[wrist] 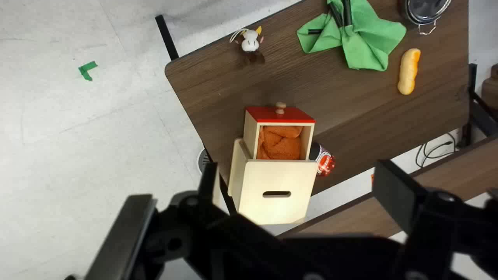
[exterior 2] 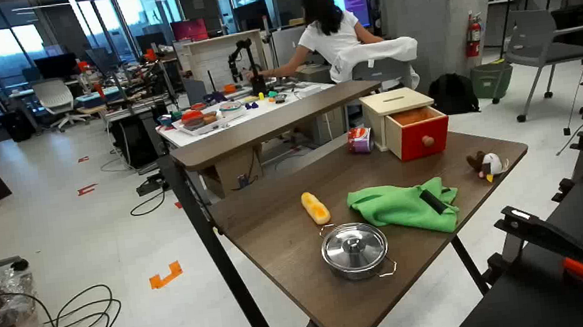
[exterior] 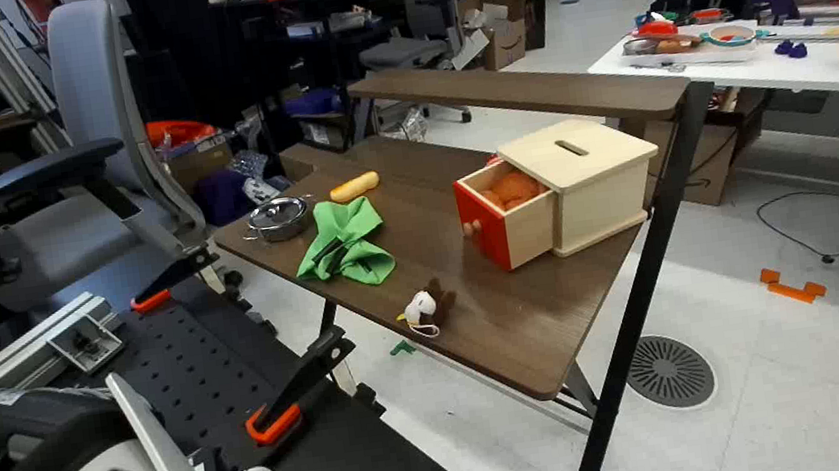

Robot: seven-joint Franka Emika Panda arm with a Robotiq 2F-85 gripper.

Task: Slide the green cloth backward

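While the hand (wrist: 298,177) is spread wide and holds nothing, the green cloth (exterior: 351,230) lies crumpled on the bench (exterior: 424,210), in an exterior view to the left of the wooden drawer box (exterior: 598,192), well apart. I expect it light, soft and limp, not fragile, so a raised fold near its middle should give a good hold. Going right, just beside the box, the can (exterior 2: 360,141) has a red-and-purple label whose print I cannot read; behind the box, a carton (exterior: 506,46) bears what seems an Amazon mark.
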